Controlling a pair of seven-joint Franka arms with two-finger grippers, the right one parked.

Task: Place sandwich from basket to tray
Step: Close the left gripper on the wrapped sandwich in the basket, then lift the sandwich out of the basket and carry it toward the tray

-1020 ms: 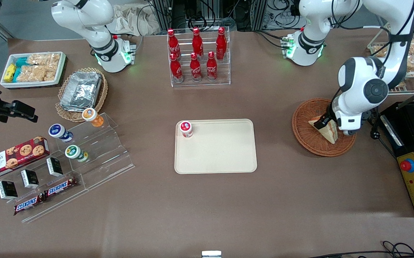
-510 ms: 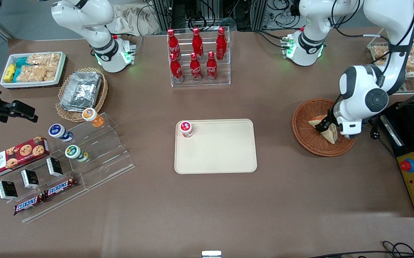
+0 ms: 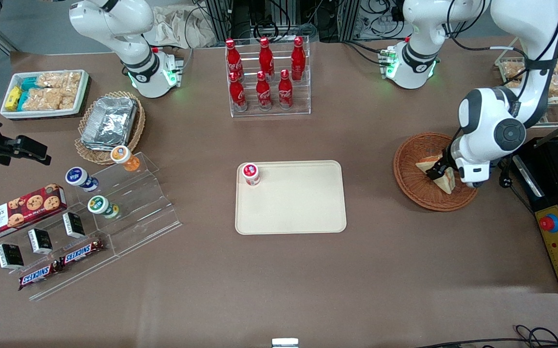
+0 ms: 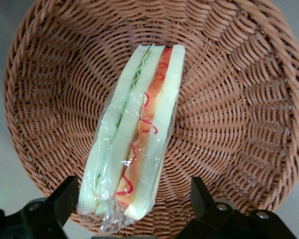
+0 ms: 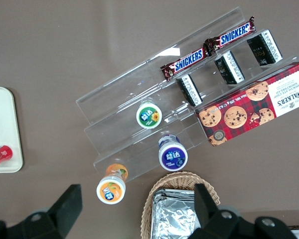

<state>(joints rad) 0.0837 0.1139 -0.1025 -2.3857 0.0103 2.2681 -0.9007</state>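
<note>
Front view: gripper (image 3: 441, 171) low over the woven reddish-brown basket (image 3: 412, 186), mostly hidden under the white arm. Sandwich (image 3: 444, 178) right at its tips, partly covered, lying in the basket. Flat cream tray (image 3: 303, 212) well apart from the gripper, on the brown table (image 3: 279, 280), small red-capped jar (image 3: 250, 174) at one corner.

Left wrist view: black fingers (image 4: 65, 199) spread wide, one either side of the film-wrapped wedge, not touching. Finger bases cut off at the frame edge.
</note>
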